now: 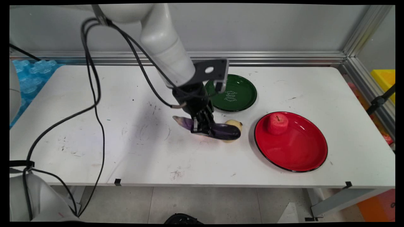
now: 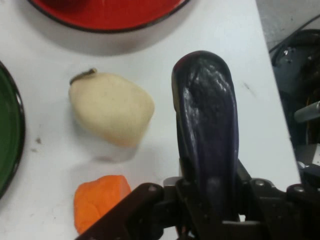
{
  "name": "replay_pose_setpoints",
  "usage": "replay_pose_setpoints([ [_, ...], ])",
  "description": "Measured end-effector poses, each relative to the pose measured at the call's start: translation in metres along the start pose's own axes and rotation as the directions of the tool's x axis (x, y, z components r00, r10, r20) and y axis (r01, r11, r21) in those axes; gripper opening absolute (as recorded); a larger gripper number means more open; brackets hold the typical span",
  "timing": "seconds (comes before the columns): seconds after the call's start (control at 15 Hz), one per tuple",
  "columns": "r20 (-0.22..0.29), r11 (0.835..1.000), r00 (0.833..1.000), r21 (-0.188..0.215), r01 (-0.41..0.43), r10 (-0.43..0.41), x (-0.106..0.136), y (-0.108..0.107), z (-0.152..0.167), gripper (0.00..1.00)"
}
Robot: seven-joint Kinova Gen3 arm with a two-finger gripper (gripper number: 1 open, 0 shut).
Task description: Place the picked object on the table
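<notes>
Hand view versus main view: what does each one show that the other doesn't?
Only the hand view shows the orange piece lying on the table near the pale yellow fruit; in the main view the gripper and eggplant hide it.

Only the main view shows the red apple whole on the red plate, most of the green plate, and the eggplant's full length.

Both show the jaws shut on the eggplant, the pale fruit beside it, and parts of both plates.
</notes>
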Motion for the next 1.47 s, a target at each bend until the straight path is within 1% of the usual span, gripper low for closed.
replay_pose_setpoints([
  [0.4,0.012,1.000,1.000,-0.003,0.008,-0.008,-0.007,0.003,0.052,0.00],
  [0.53,0.014,1.000,1.000,-0.005,0.010,-0.010,-0.009,0.003,0.065,0.00],
  [0.87,0.010,1.000,1.000,-0.012,0.012,-0.012,-0.012,0.004,0.090,0.00],
  [1.2,-0.017,1.000,1.000,-0.020,-0.001,0.001,-0.015,0.007,0.107,0.00],
  [1.27,-0.024,1.000,1.000,-0.021,-0.008,0.007,-0.015,0.007,0.109,1.00],
  [1.47,-0.042,0.999,0.999,-0.024,-0.025,0.024,-0.018,0.010,0.108,1.00],
])
